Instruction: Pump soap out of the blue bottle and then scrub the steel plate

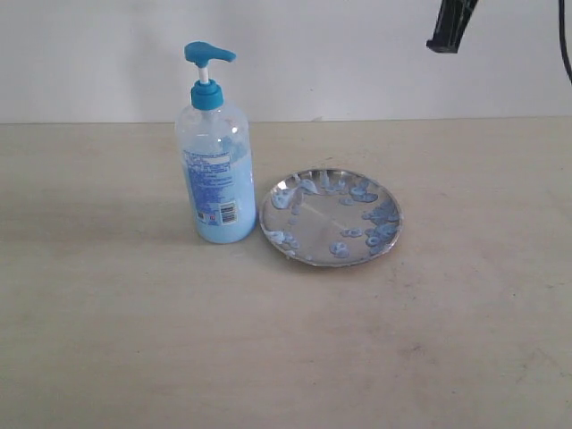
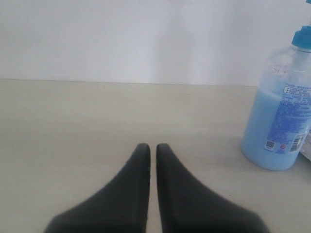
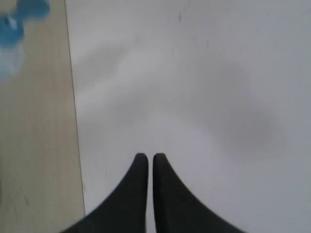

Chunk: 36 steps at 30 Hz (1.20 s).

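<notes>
The blue bottle (image 1: 215,170) stands upright on the table, its pump top (image 1: 208,55) up, pale blue soap filling its lower part. Just right of it lies the steel plate (image 1: 331,217), with several soap blobs (image 1: 380,217) around its rim. In the left wrist view the bottle (image 2: 282,111) stands far off to one side of my left gripper (image 2: 149,145), which is shut and empty, well above the table. My right gripper (image 3: 146,155) is shut and empty, raised high at the top right in the exterior view (image 1: 450,31), facing the white wall; the pump top (image 3: 24,14) shows blurred at a corner.
A light wooden table (image 1: 134,340) carries the bottle and plate. A white wall (image 1: 357,54) stands behind it. A dark cable (image 1: 565,45) hangs at the far right edge.
</notes>
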Available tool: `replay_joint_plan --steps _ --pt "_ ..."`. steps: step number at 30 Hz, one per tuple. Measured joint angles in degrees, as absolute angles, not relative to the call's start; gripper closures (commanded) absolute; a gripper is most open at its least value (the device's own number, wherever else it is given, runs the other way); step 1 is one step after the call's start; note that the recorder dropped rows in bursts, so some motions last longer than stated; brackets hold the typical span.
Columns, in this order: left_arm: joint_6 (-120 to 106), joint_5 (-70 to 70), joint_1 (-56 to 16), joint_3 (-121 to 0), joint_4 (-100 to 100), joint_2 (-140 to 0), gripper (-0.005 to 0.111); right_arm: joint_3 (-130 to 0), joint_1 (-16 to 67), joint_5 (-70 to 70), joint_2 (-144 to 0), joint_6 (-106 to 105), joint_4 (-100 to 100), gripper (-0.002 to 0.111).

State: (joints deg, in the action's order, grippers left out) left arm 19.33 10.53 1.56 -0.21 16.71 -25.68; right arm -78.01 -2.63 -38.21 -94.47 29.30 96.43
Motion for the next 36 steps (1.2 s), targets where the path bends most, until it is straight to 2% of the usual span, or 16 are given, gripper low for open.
replay_joint_plan --steps 2,6,12,16,22,26,31,36 --pt "19.33 10.66 1.56 -0.21 16.71 -25.68 0.103 -77.56 -2.35 -31.04 -95.85 28.62 98.89 0.108" --pt "19.33 10.66 1.56 -0.21 16.71 -25.68 0.103 -77.56 -1.17 -25.31 -99.53 31.65 99.86 0.108" --pt "19.33 10.66 1.56 -0.21 16.71 -25.68 0.103 -77.4 4.24 -16.9 -108.29 68.09 100.1 0.108" --pt "19.33 10.66 1.56 -0.21 16.71 -25.68 0.103 -77.22 5.85 -26.06 -110.76 88.56 100.1 0.108" --pt "19.33 10.66 1.56 -0.21 16.71 -25.68 0.103 -77.22 6.23 -47.15 -113.59 101.83 99.91 0.108" --pt "19.33 10.66 1.56 -0.21 16.71 -25.68 0.103 -77.22 6.25 -51.03 -115.56 108.6 99.91 0.108" --pt "19.33 10.66 1.56 -0.21 16.71 -25.68 0.103 -77.22 6.34 -39.51 -117.76 111.36 100.14 0.108" --pt "19.33 10.66 1.56 -0.21 16.71 -25.68 0.103 -77.22 6.94 -23.95 -120.47 105.25 100.14 0.108"
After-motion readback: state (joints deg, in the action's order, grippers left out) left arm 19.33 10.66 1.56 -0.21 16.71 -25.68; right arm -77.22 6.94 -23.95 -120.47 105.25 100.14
